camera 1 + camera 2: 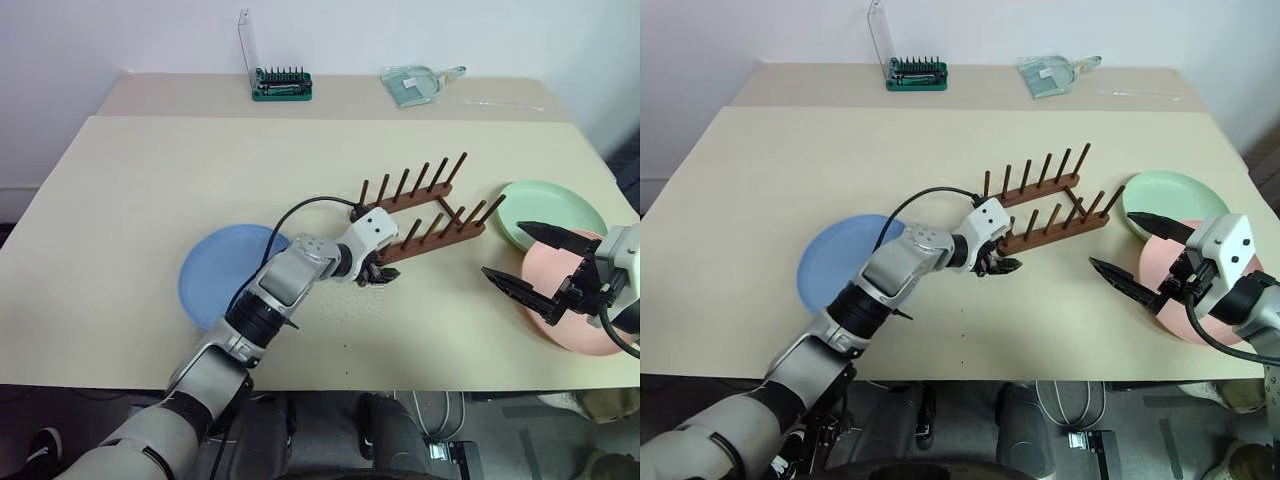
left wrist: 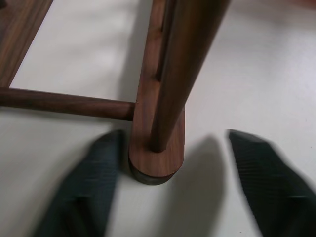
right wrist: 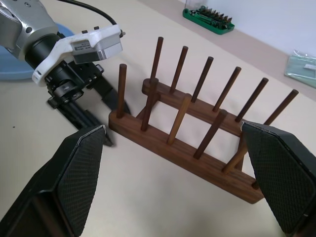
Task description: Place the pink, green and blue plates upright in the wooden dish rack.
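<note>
While bracketing the wooden dish rack (image 1: 425,212) end, left gripper (image 2: 173,190) agape.

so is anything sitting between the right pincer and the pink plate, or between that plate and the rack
Nothing visible. The right pincer hangs open over the near edge of the pink plate, with bare table between that plate and the wooden dish rack. The green plate lies partly under the pink one, not over it. The left pincer is at the rack's near left end.

You get bright, even light on pale table (image 1: 150,200), soft short shadows under wooden dish rack (image 1: 425,215); in left wrist view your left gripper (image 2: 173,197) fingers blur, close peg slightly soft
</note>
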